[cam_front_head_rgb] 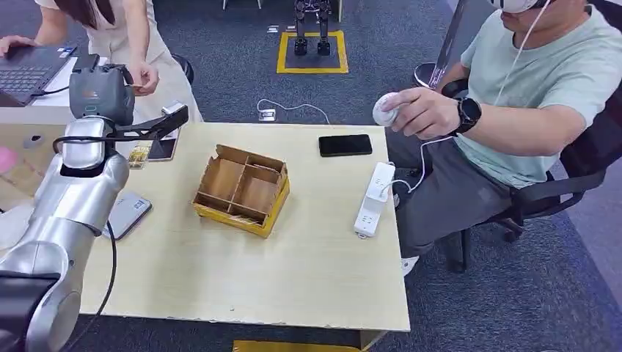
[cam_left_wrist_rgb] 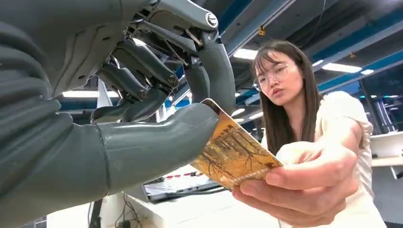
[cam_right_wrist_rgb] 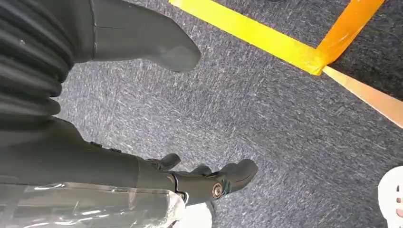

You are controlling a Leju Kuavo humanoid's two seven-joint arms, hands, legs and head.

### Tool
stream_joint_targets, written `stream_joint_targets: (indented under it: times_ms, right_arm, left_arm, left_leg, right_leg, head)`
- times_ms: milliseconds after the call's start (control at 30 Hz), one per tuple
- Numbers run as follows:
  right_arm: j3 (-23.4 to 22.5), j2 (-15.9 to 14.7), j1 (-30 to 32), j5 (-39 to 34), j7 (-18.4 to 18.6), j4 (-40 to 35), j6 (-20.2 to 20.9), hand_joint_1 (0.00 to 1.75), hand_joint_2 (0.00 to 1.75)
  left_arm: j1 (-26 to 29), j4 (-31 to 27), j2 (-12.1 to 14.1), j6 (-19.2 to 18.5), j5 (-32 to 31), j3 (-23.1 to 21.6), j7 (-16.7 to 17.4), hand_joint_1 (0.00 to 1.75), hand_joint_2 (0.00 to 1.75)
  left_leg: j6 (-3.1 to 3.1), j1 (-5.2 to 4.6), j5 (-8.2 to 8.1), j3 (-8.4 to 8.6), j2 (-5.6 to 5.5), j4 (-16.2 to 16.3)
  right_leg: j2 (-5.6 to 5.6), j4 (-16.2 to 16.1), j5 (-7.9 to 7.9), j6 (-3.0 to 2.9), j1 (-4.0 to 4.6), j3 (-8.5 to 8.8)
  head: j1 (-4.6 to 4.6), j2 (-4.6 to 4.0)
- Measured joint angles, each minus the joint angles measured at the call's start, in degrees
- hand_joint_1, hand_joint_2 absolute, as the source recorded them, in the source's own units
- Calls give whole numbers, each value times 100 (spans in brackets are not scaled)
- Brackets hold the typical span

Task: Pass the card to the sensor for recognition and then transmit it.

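- The left hand (cam_left_wrist_rgb: 157, 102) pinches one corner of the card (cam_left_wrist_rgb: 233, 154) between thumb and fingers; the other fingers curl above it.
- The card is raised off the table and tilted, with a person's hand (cam_left_wrist_rgb: 304, 183) gripping its opposite edge.
- It looks thin, light, stiff and glossy, so likely slippery; an edge pinch suits it, flat faces between pads.
- The right hand (cam_right_wrist_rgb: 209, 183) hangs over the carpet, fingers loosely apart, holding nothing.
- On the table (cam_front_head_rgb: 293, 286) stand a cardboard divider box (cam_front_head_rgb: 242, 189), a phone (cam_front_head_rgb: 345, 145) and a power strip (cam_front_head_rgb: 374, 199).
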Motion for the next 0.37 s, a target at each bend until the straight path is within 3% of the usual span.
stream_joint_targets:
  times_ms: [167, 200, 233, 367]
  right_arm:
    - [22, 0, -3, 0, 2, 0, -2, 0, 175]
    - [31, 0, -3, 2, 11, 0, -2, 0, 175]
    - [37, 0, -3, 0, 17, 0, -2, 0, 175]
    - [41, 0, -3, 0, 37, 0, 0, 0, 175]
  left_arm:
    - [8, 68, 0, 28, 0, 0, 15, 175, 175]
    - [10, 74, 0, 28, 0, 0, 17, 141, 175]
    - [13, 76, 0, 28, 0, 0, 17, 0, 175]
    - [35, 83, -2, 63, 0, 0, 2, 0, 175]
  left_leg:
    - [0, 0, 0, 0, 0, 0]
    - [0, 0, 0, 0, 0, 0]
    - [0, 0, 0, 0, 0, 0]
    - [0, 0, 0, 0, 0, 0]
  right_leg:
    - [0, 0, 0, 0, 0, 0]
    - [0, 0, 0, 0, 0, 0]
    - [0, 0, 0, 0, 0, 0]
    - [-1, 0, 0, 0, 0, 0]
  head:
    - [0, 0]
    - [0, 0]
    - [0, 0]
    - [2, 0]
